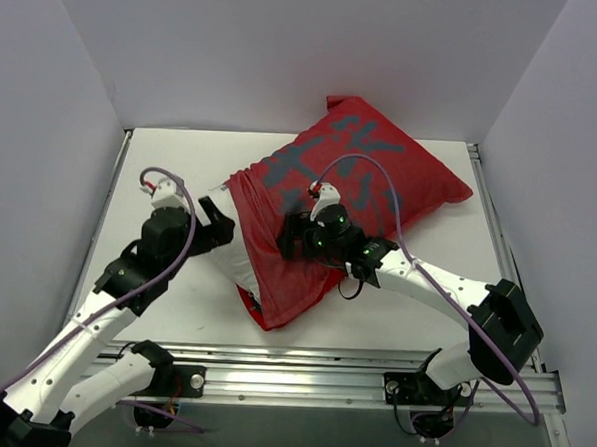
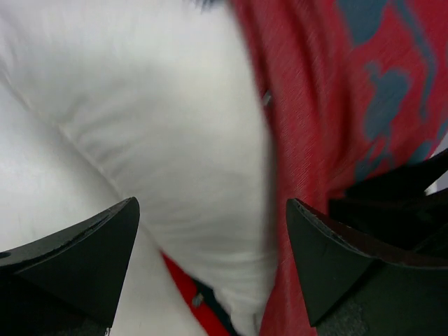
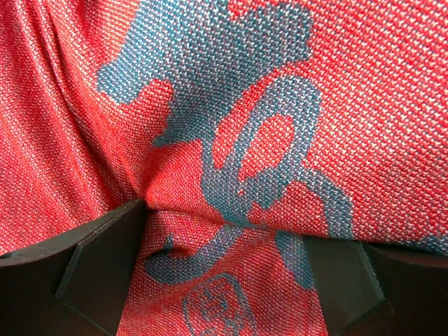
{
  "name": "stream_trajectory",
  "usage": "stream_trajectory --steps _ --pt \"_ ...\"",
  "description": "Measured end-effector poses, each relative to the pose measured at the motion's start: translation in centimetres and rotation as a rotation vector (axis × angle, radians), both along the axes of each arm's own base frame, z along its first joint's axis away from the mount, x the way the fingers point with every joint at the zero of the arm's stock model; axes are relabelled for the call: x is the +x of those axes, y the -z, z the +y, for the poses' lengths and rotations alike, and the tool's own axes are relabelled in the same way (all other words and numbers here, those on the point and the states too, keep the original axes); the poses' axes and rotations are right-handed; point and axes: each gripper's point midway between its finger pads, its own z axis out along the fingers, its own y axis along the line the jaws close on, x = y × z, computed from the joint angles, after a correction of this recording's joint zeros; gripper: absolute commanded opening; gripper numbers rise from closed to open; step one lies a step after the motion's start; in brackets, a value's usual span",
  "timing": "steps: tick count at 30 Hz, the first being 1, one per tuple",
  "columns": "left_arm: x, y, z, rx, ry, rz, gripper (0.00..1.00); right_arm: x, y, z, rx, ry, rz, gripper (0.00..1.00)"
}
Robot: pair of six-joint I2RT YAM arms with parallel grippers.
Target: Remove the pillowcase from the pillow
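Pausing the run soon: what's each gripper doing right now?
Left gripper: open, facing the pillow.
Right gripper: jaws wide on the pillowcase; grip cannot be told.

white table (image 1: 204, 314) sits between pale walls (image 1: 287, 53), metal rail (image 1: 301, 369) along its near edge

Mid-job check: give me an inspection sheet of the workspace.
Surface: white table.
Job's things: pillowcase covers most of the pillow; left end bared.
Clutter: nothing seen.
End effectors: left end effector open, facing the bared pillow end; right end effector open, pressed into the pillowcase.
Cables: purple cable looped above each arm.
Surroundings: white walls; metal rail at near edge.
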Motion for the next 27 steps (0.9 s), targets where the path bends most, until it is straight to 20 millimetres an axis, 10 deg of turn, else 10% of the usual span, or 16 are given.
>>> stream_trajectory --steps 5,9,27 --pt "-4.9 9.8 -1.4 -0.083 0.097 0.254 0.95 -0.2 -0.4 -0.2 0.002 -0.003 -0.003 0.87" --pt "-7.4 13.6 -1.9 -0.146 0.133 0.355 0.95 -0.4 -1.0 -0.4 0.006 -0.005 -0.011 0.87" --pt "-6.6 12.6 -9.1 -0.450 0.374 0.243 0.94 -1.1 -1.7 -1.1 0.019 -0.006 -0.027 0.87"
